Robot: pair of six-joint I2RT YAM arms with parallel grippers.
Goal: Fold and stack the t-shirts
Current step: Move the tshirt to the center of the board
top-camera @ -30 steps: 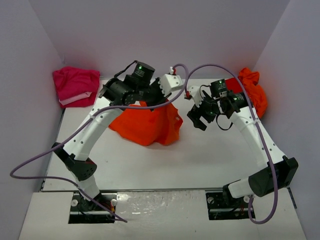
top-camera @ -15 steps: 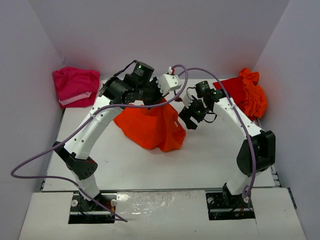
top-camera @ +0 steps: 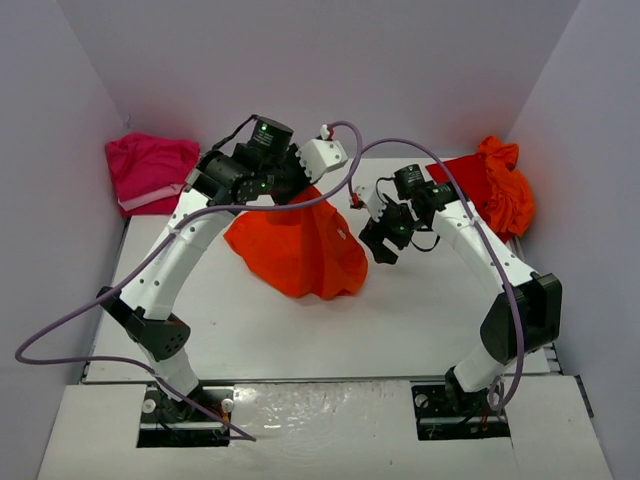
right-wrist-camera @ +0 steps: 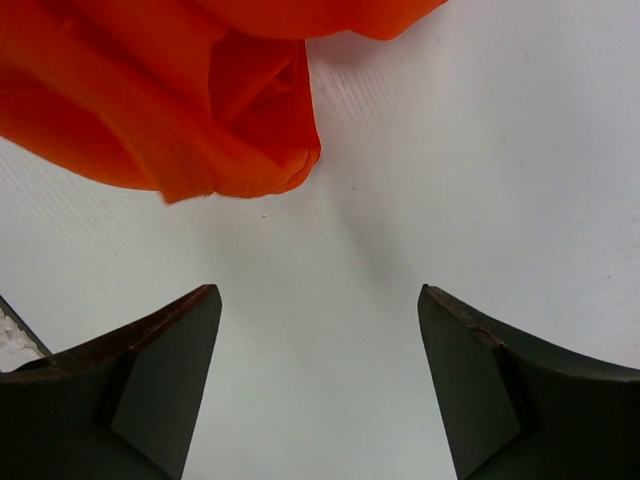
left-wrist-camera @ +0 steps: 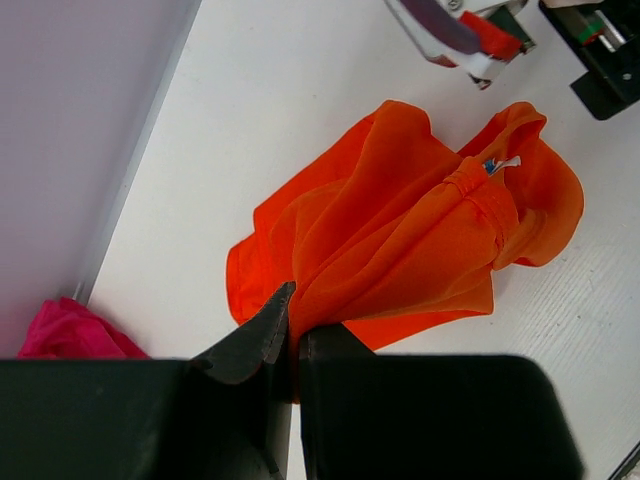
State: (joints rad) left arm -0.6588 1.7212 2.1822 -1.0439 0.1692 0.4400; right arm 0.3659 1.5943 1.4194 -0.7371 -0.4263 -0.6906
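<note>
1. The left gripper [left-wrist-camera: 293, 325] is clamped tight on the orange t-shirt [top-camera: 298, 250], which drapes down onto the middle of the table [top-camera: 420, 320].
2. The right gripper [right-wrist-camera: 318, 296] gapes wide and empty at the shirt's 3 o'clock.
3. The pink t-shirt [top-camera: 150, 170] lies at the table's 10 o'clock.

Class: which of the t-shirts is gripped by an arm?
The orange t-shirt in the middle, pinched by the shut left gripper. The pink t-shirt far left and the red-orange heap far right lie untouched.

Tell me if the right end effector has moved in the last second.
Yes. The right end effector has shifted left, away from the t-shirt pile at the right wall and closer to the orange t-shirt.
</note>
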